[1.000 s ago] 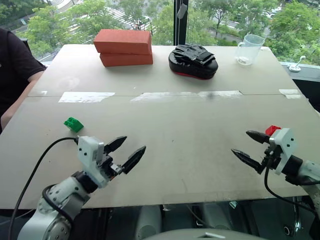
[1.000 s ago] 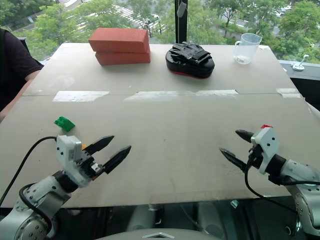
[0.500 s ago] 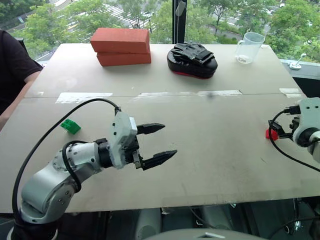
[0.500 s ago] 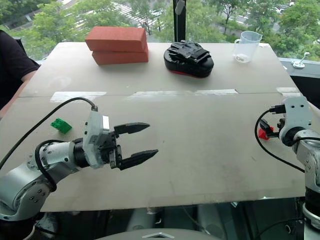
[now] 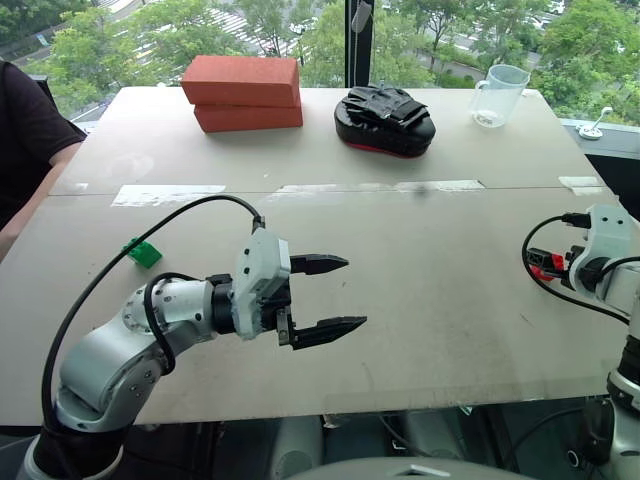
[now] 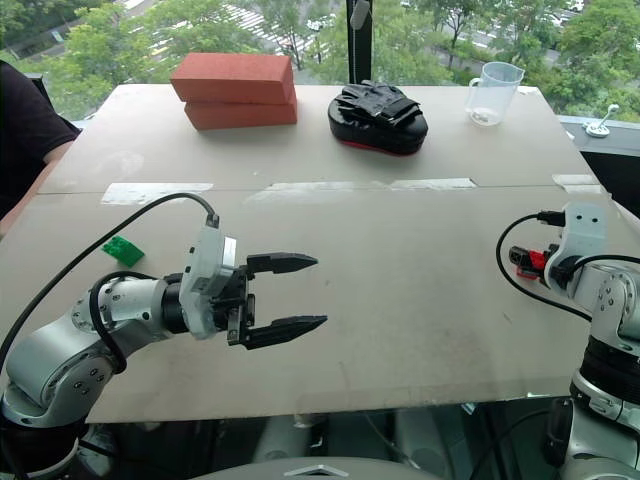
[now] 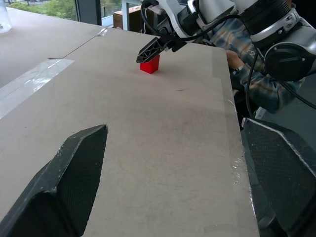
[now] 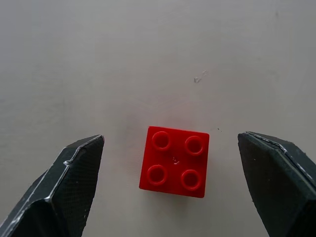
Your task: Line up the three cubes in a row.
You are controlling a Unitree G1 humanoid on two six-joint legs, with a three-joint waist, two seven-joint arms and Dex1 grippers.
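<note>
Right wrist view puts the red cube [image 8: 175, 161] mid-frame on the table [image 8: 148, 59], between the right claw's [image 8: 170, 185] wide-apart fingers; I'd lower straight, then close squarely on its flat sides.

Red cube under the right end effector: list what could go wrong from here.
1. The red cube sits midway between the open fingers of the right end effector; closing off-centre could push it sideways instead of pinching it.
2. It lies near the table's right edge; a nudge might send it off.
3. The green cube lies far across the table, behind the left end effector, so building the row means a long carry.
</note>
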